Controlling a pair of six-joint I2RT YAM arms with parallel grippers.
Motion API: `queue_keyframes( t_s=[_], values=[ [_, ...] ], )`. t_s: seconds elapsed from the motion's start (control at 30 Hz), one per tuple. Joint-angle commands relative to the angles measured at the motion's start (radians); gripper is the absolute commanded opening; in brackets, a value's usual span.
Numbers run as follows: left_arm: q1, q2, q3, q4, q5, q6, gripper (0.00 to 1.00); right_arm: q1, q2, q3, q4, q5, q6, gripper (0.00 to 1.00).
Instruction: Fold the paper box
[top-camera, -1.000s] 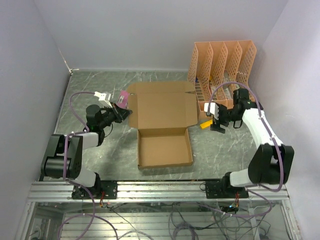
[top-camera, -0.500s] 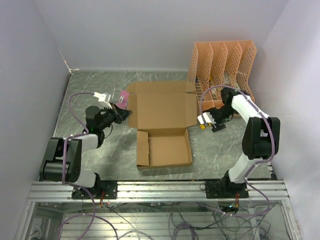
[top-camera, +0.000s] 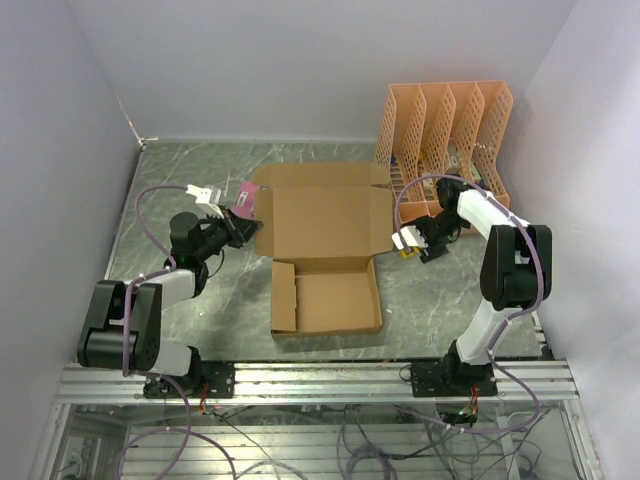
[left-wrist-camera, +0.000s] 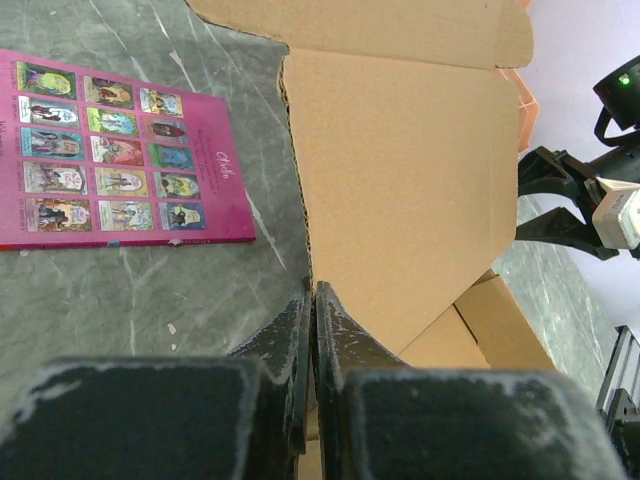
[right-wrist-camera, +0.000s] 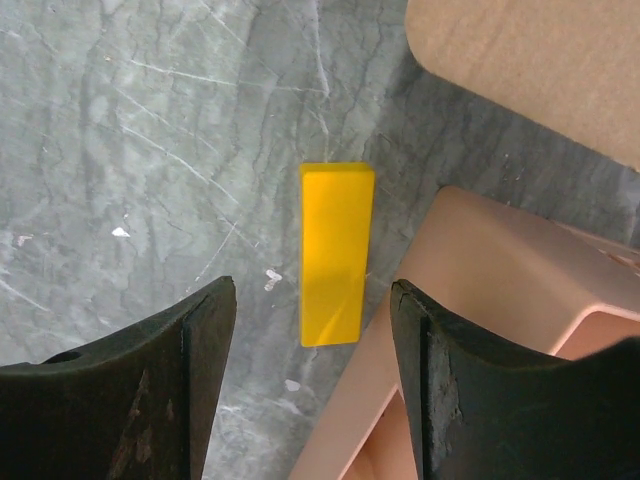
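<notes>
While the left gripper (left-wrist-camera: 314, 292) pinches the paper box (left-wrist-camera: 400, 180), the right gripper (right-wrist-camera: 312, 288) stands partly open.
Left fingers press together on the near left edge of the cardboard lid panel, which rises ahead of them; a pink card (left-wrist-camera: 115, 150) lies flat to their left. Between the right gripper's parted fingers, clear of both, lies a yellow block (right-wrist-camera: 337, 255). The orange organizer (right-wrist-camera: 480, 270) sits just beside the right finger.

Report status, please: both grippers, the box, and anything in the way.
Left gripper shut on paper box, left flap edge. Right gripper open over yellow block, beside orange organizer. Lid lies open. Pink card beside left flap.
</notes>
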Motion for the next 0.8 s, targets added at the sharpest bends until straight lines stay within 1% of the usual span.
queue_keyframes(
  t_s=[0.0, 0.1, 0.2, 0.47, 0.6, 0.63, 0.77],
  values=[
    [-0.006, -0.042, 0.0, -0.006, -0.024, 0.047, 0.09, 0.003, 0.032, 0.0, 0.025, 0.018, -0.144, 0.62],
    [-0.006, -0.05, -0.005, -0.01, -0.032, 0.049, 0.09, 0.005, 0.049, 0.01, 0.008, 0.025, -0.149, 0.61],
    [-0.006, -0.054, -0.008, -0.011, -0.034, 0.048, 0.1, 0.01, 0.065, 0.013, -0.003, 0.037, -0.147, 0.57],
    [-0.012, -0.071, -0.023, -0.013, -0.043, 0.046, 0.1, 0.013, 0.074, -0.02, 0.044, 0.023, -0.124, 0.52],
    [-0.015, -0.081, -0.027, -0.018, -0.049, 0.048, 0.1, 0.013, 0.072, -0.028, 0.053, 0.009, -0.113, 0.45],
    [-0.016, -0.082, -0.027, -0.016, -0.05, 0.047, 0.1, 0.012, 0.068, -0.027, 0.053, -0.001, -0.111, 0.45],
    [-0.018, -0.084, -0.026, -0.019, -0.05, 0.049, 0.1, 0.011, 0.035, -0.027, 0.058, -0.049, -0.122, 0.57]
  ],
)
